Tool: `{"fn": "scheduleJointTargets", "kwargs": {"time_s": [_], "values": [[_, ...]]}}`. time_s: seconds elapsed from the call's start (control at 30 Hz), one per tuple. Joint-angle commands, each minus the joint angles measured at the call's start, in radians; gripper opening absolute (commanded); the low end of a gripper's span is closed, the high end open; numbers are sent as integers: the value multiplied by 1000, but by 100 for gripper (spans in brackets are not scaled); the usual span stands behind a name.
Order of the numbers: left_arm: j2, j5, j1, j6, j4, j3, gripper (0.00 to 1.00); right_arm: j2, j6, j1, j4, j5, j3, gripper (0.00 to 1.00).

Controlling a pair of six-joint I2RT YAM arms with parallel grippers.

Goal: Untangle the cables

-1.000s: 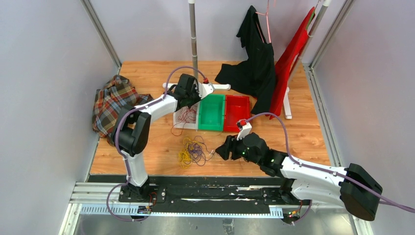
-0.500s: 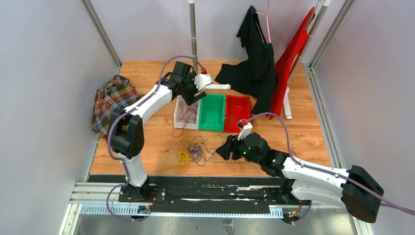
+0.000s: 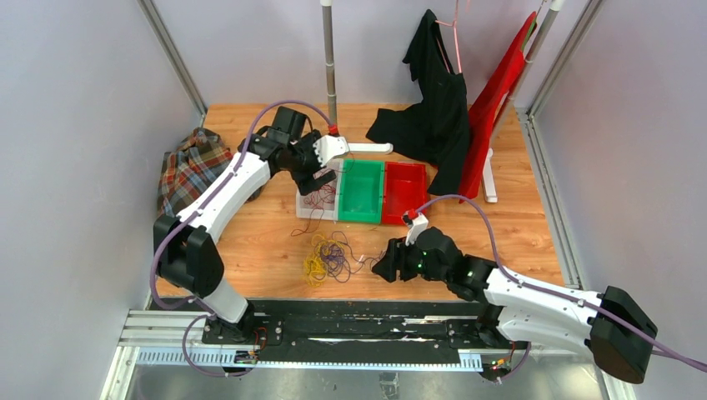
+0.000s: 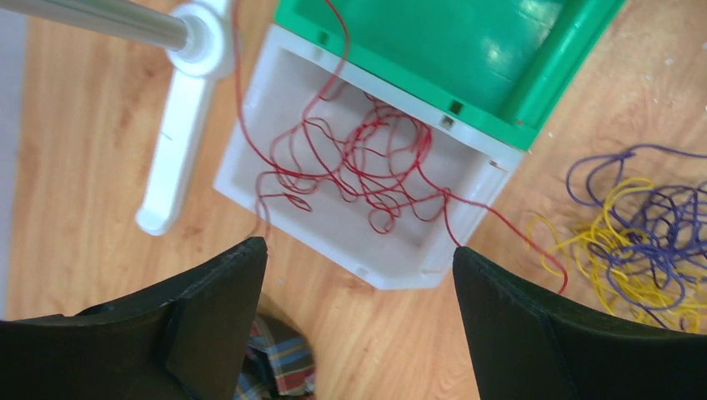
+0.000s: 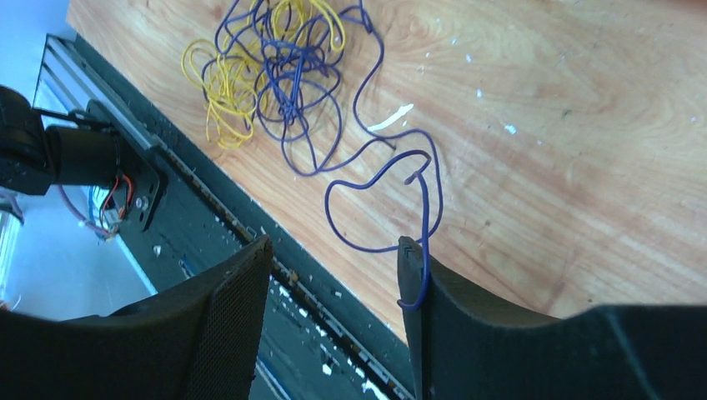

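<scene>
Item: cable sorting, part done. Found red cable (image 4: 358,167) heaped in white bin (image 4: 400,279); noted 1 strand trailing over the rim toward 4 o'clock in the left wrist view, onto table (image 3: 517,225); logged green bin (image 4: 433,42) touching white bin, at its 3 o'clock in the top view. Found left gripper (image 4: 360,250) poised above white bin, jaws wide apart, holding nothing. Located yellow and purple bunch (image 3: 327,257) on the table at 6 o'clock of white bin, the 2 colours looped through each other. Found right gripper (image 5: 333,244) at 3 o'clock of that bunch, low over the table, jaws apart, not clamped; noted 1 purple strand (image 5: 375,192) running out from the bunch and hooked against 1 fingertip (image 5: 442,300). Judged step in hand: red set apart, purple to be parted from yellow. Judged next move: close on the purple strand; draw slowly toward 3 o'clock; bring the left gripper down to pin the yellow loops if dragged along; rated snag risk high where loops cross.
</scene>
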Motion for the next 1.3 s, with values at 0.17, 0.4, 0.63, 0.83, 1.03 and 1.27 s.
{"fn": "scheduleJointTargets", "kwargs": {"time_s": [0.17, 0.4, 0.63, 0.83, 1.03, 1.27], "values": [[-110, 65, 7, 45, -122, -199, 92, 0, -72, -11, -257, -64, 137, 56], [-186, 124, 7, 87, -148, -397, 85, -4, -72, -12, -197, -9, 125, 56], [-136, 57, 8, 26, 33, -491, 82, 3, -61, -12, -142, 4, 110, 56], [-61, -5, 7, 7, 131, -499, 60, -28, -53, -12, -132, 29, 99, 56], [-35, 19, 17, -16, 75, -414, 2, -62, -39, -12, -126, 46, 81, 50], [-41, 50, 18, -72, 51, -191, 1, -113, -4, -12, -71, 71, 18, 44]]}}
